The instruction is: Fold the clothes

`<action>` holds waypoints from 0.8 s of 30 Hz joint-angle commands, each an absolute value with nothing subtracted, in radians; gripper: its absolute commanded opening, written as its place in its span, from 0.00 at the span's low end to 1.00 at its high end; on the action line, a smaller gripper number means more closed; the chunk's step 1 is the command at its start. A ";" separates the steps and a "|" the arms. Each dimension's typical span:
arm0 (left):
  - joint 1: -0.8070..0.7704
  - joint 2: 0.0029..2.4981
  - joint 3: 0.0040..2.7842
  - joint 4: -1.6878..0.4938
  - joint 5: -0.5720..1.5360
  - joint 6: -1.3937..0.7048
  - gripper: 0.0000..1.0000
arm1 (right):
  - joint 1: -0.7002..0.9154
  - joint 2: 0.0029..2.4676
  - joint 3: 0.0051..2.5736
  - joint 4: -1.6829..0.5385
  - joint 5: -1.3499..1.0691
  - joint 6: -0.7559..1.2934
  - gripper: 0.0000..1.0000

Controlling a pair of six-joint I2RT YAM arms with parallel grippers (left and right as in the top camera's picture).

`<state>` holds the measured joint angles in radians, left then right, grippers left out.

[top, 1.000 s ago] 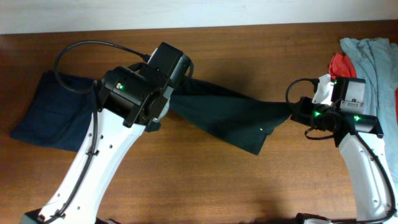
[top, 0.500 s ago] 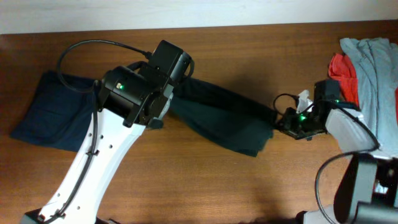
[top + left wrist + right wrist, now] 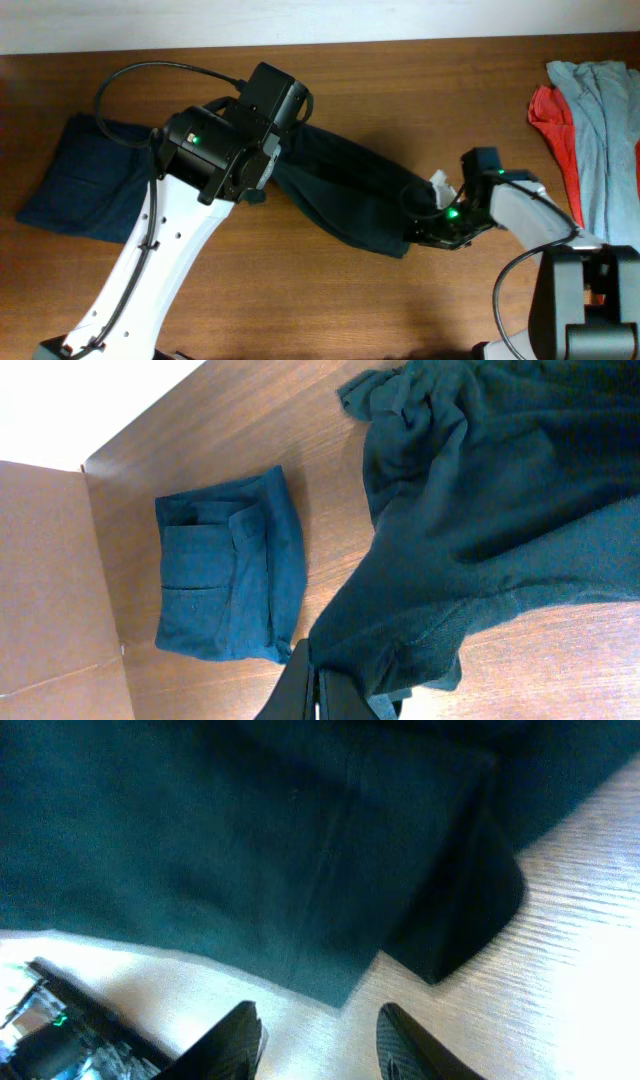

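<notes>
We see the black T-shirt [image 3: 350, 195] lying as a rumpled, slanting band across the middle of the wooden table [image 3: 420, 90]. Its upper end runs in under the left arm [image 3: 215, 150] and its lower end stops by the right gripper [image 3: 428, 228]. In the left wrist view, the left gripper [image 3: 318, 678] is pinched on a bunched fold of the shirt. The cloth hangs down from the closed fingers and spreads out, creased, over the wood. In the right wrist view, the right gripper's fingers [image 3: 240, 1035] stand wide apart close above the table, with bare wood between them and nothing held. The shirt's doubled edge lies just ahead of that gap. A navy folded garment [image 3: 80, 190] rests flat at the left end of the table, partly beneath the left arm and just beside the T-shirt's gathered end. At the far right edge a grey garment [image 3: 595, 100] lies heaped, touching a red garment [image 3: 550, 110], well apart from the T-shirt.
</notes>
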<state>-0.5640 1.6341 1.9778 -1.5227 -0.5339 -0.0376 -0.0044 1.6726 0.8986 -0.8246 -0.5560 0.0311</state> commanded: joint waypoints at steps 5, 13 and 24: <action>-0.560 1.615 1.989 -1.519 -0.535 -0.010 0.00 | 0.080 1.665 0.823 -0.676 -0.513 0.152 0.29; -0.560 1.615 1.989 -1.531 -0.539 -0.007 0.00 | 0.078 1.456 0.870 -0.785 -0.674 0.136 0.04; -0.560 1.614 1.989 -1.542 -0.572 -0.007 0.01 | 0.076 1.161 0.956 -0.861 -0.233 0.271 0.09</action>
